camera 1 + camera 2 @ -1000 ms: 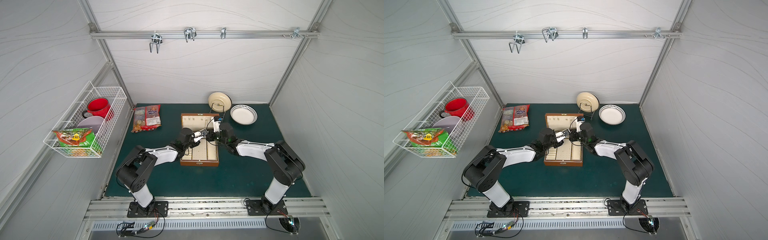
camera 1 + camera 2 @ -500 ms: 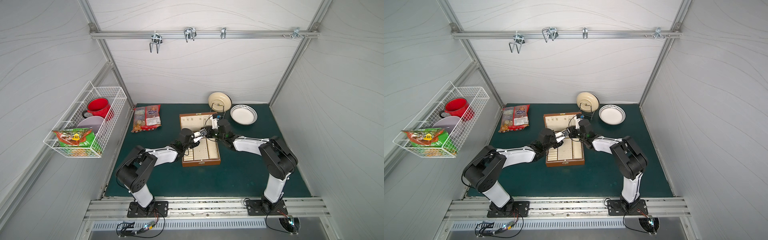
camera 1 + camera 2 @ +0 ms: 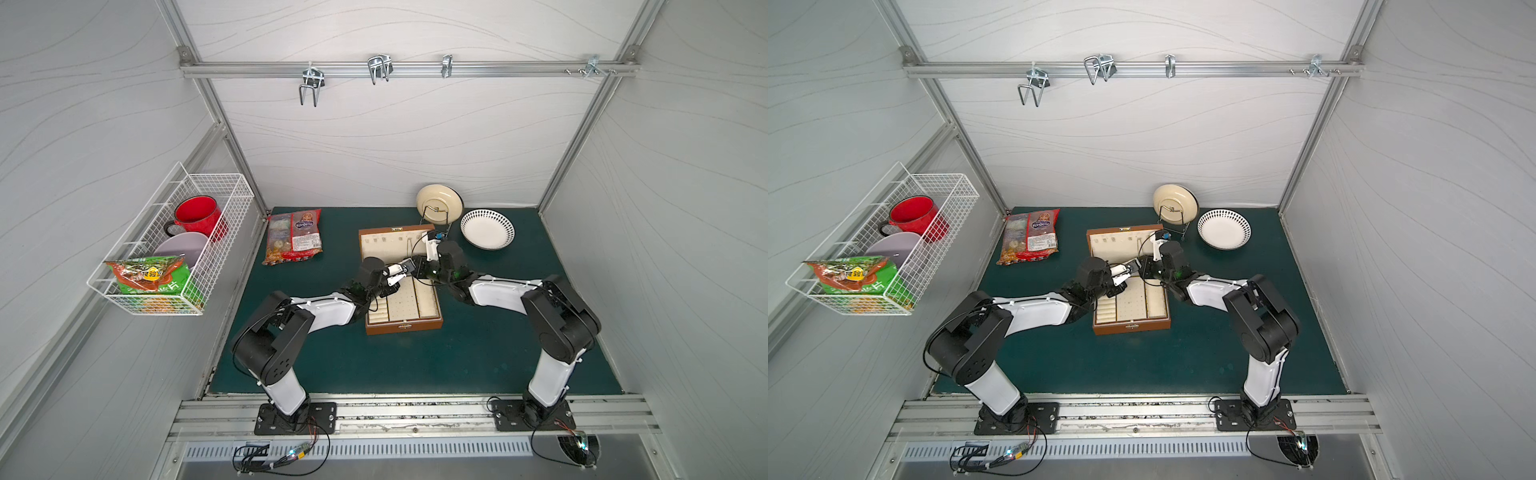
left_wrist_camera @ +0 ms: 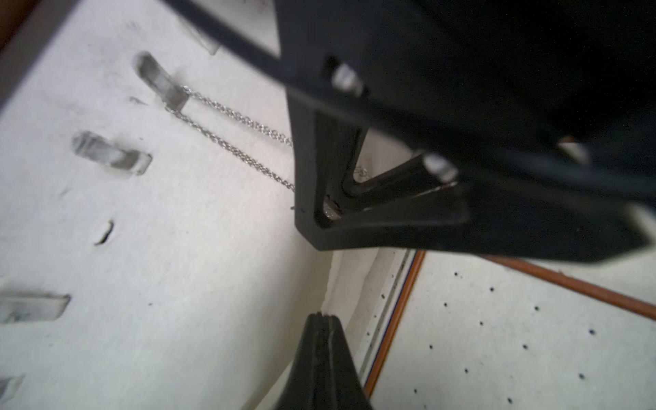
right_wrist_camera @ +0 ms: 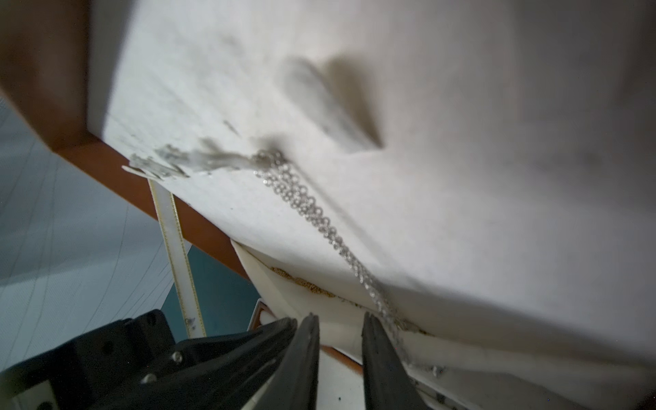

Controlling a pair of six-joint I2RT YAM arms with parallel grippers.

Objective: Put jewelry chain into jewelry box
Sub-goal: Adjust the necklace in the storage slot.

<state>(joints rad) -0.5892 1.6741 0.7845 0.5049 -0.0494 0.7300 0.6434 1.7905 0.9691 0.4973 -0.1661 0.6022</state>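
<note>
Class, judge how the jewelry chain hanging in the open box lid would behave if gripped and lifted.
Probably floppy: the jewelry chain drapes in two strands from a hook. Likely very light and slippery, given its tiny links. It may snag on that hook.

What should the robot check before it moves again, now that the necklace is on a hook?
1. Box lid up: ok. The jewelry box stands open in both top views.
2. Chain on a hook: ok. The chain loops over a clear hook in the lid.
3. Right gripper let go: ok. Its jaws are apart with nothing between them; the chain runs just beside one finger.
4. Left gripper holding nothing: ok. It is shut and no chain shows at its tip.
5. Loose end of chain inside the box: cannot tell; the right gripper hides it.
</note>
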